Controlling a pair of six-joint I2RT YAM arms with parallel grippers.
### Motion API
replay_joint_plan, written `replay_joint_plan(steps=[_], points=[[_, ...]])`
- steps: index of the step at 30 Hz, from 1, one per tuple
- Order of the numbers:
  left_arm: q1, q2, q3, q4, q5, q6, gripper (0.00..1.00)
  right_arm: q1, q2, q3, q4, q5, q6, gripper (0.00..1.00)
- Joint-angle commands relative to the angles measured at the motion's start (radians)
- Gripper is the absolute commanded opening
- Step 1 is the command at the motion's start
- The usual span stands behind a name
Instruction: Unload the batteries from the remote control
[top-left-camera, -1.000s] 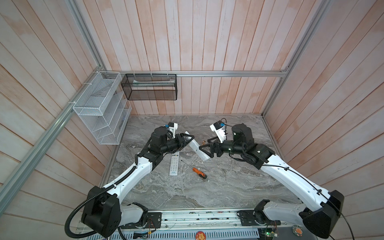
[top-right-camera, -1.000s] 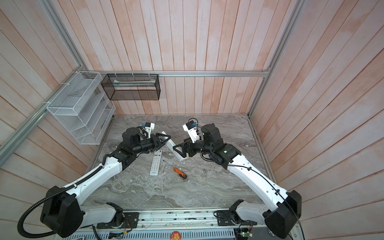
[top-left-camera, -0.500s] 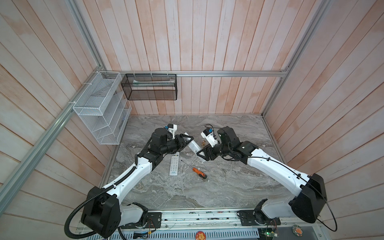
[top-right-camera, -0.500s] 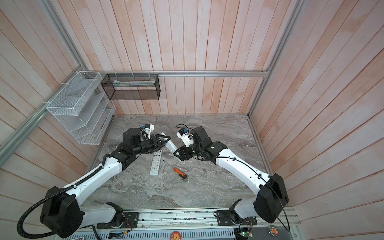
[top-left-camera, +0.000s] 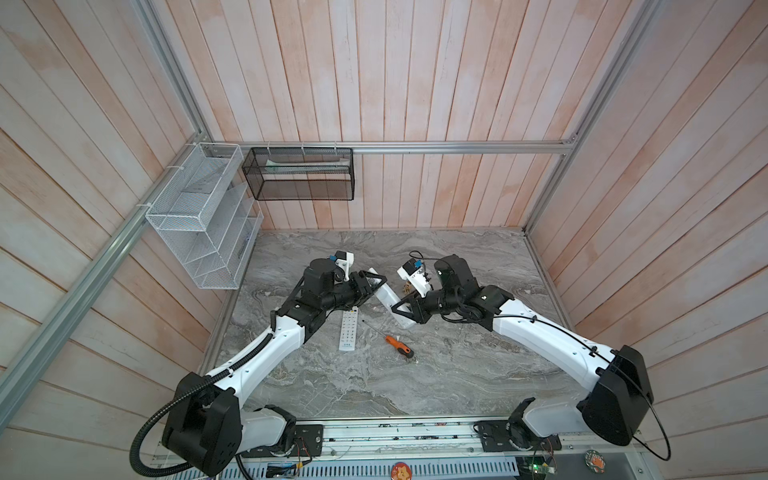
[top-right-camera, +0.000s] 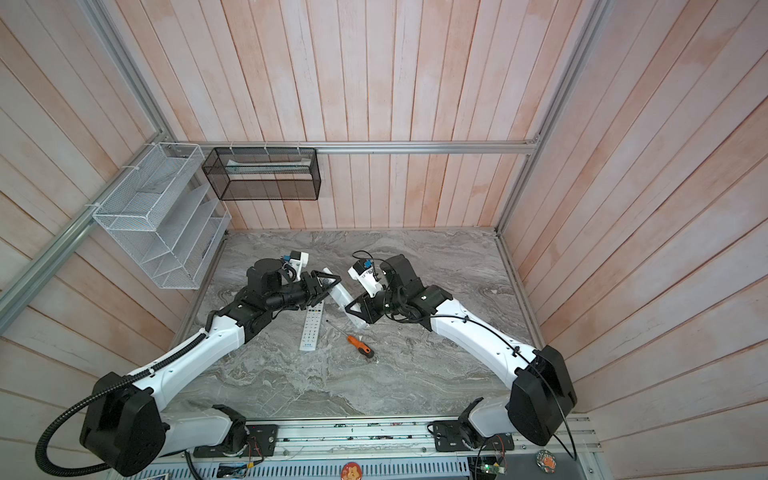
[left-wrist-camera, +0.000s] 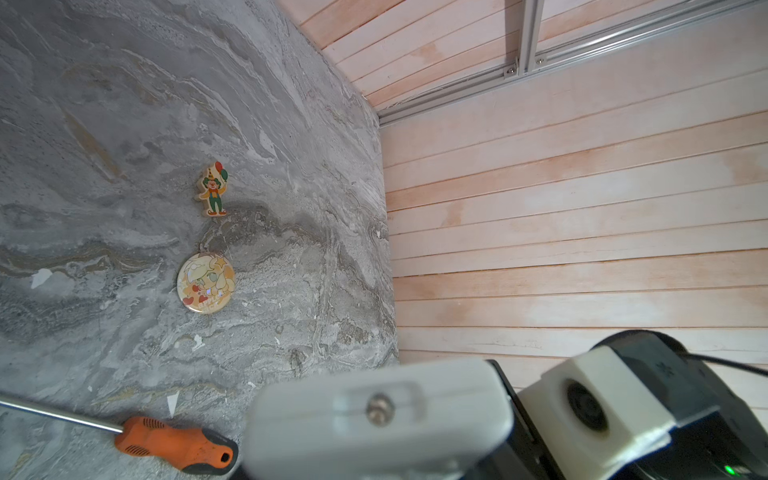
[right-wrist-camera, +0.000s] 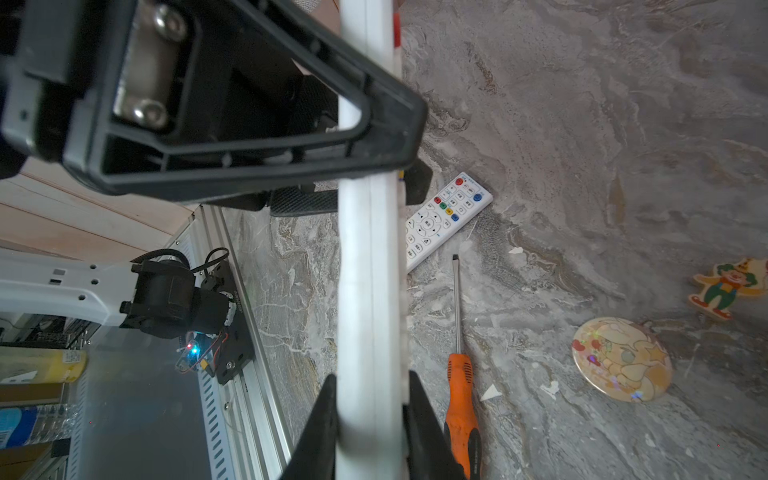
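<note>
A white remote control hangs tilted above the table, held between both arms. My left gripper is shut on its far upper end, whose blurred tip shows at the bottom middle of the left wrist view. My right gripper is shut on its near lower end. In the right wrist view the remote runs edge-on between my black fingers. One left finger presses its side farther along. The batteries are hidden.
A second white remote lies face up on the table below the left arm. An orange-handled screwdriver lies beside it. A round badge and a clown figure lie farther off. Wire baskets hang on the walls.
My right gripper has come in from the right, open, and closed on the remote's lower end. The left arm and the remote have stayed where they were.
</note>
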Motion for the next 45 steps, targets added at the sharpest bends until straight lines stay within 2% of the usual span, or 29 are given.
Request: replay_joint_plan(steps=[1,4,5,7,8,11,17,21,25,32,39,45], points=[[0.023,-0.040,0.012,-0.003,0.052,0.065,0.51,-0.047,-0.034,-0.023,0.074,-0.140,0.061,0.05],[0.066,-0.044,0.029,-0.030,0.140,0.146,0.77,-0.105,-0.043,-0.040,0.106,-0.263,0.099,0.05],[0.089,-0.041,0.033,-0.030,0.206,0.185,0.85,-0.127,-0.043,-0.042,0.111,-0.314,0.111,0.05],[0.135,-0.027,0.036,-0.025,0.359,0.235,0.93,-0.154,-0.038,-0.039,0.112,-0.419,0.121,0.04],[0.157,-0.013,0.042,-0.022,0.457,0.252,0.95,-0.160,-0.034,-0.038,0.114,-0.469,0.129,0.04],[0.193,-0.003,0.052,-0.044,0.632,0.312,0.99,-0.160,-0.010,-0.027,0.102,-0.624,0.131,0.04],[0.225,-0.018,0.054,-0.058,0.768,0.345,1.00,-0.146,-0.003,-0.042,0.136,-0.751,0.161,0.04],[0.230,-0.005,0.053,-0.061,0.783,0.352,0.94,-0.123,0.027,-0.020,0.095,-0.758,0.136,0.03],[0.232,-0.005,0.057,-0.029,0.803,0.328,0.83,-0.104,0.066,0.007,0.020,-0.746,0.084,0.02],[0.231,-0.004,0.061,-0.078,0.827,0.373,0.64,-0.103,0.084,0.025,0.002,-0.718,0.073,0.01],[0.232,-0.007,0.060,-0.105,0.846,0.406,0.58,-0.102,0.101,0.041,-0.003,-0.718,0.077,0.01],[0.232,0.005,0.063,-0.114,0.856,0.415,0.37,-0.102,0.104,0.053,-0.012,-0.720,0.072,0.01]])
